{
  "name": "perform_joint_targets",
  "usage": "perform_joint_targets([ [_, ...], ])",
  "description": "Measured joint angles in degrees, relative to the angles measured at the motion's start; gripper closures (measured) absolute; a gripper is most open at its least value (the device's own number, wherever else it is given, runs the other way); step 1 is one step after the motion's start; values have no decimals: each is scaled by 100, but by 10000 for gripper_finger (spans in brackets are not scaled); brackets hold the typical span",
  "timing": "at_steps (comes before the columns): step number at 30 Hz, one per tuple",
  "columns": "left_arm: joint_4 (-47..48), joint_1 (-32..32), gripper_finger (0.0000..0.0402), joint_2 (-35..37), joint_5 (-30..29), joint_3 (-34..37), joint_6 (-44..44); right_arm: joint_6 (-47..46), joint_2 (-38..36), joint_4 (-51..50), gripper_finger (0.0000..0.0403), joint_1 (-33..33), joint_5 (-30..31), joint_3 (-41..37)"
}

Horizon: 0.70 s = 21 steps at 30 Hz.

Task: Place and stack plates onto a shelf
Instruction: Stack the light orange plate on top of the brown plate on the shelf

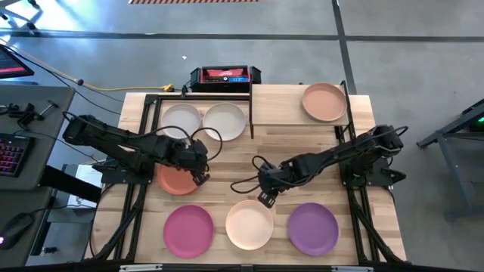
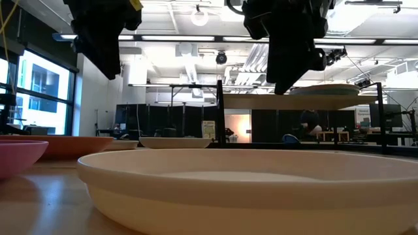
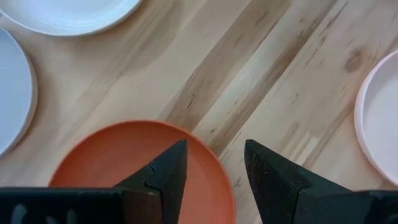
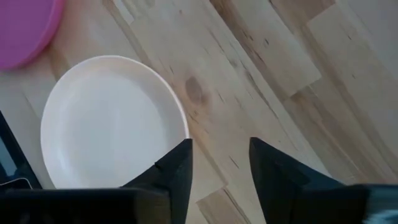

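The coral red plate (image 1: 175,181) lies flat on the table's left half. My left gripper (image 1: 200,175) hangs open above its right rim (image 3: 214,149), one finger over the plate (image 3: 124,155) and one outside it. My right gripper (image 1: 266,198) is open over bare wood (image 4: 221,146), just beyond the far rim of the cream plate (image 1: 249,224) (image 4: 112,124). A magenta plate (image 1: 188,230) and a purple plate (image 1: 313,228) flank the cream one. A peach plate (image 1: 325,102) sits on the shelf (image 1: 283,113).
Two pale plates (image 1: 181,119) (image 1: 224,121) lie side by side at the table's far left, beside the shelf, within a black metal frame (image 1: 250,113). A black and red box (image 1: 224,75) stands beyond the far edge. Bare wood (image 1: 234,162) lies between the two grippers.
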<state>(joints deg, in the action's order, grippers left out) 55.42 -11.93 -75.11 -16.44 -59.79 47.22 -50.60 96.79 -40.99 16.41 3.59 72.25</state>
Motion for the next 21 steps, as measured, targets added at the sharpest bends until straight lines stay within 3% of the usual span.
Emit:
perform_joint_targets([
  [21, -2, -137, 252, 2, -25, -2, 371, -432, 1040, 443, 258, 725, 71, 0],
])
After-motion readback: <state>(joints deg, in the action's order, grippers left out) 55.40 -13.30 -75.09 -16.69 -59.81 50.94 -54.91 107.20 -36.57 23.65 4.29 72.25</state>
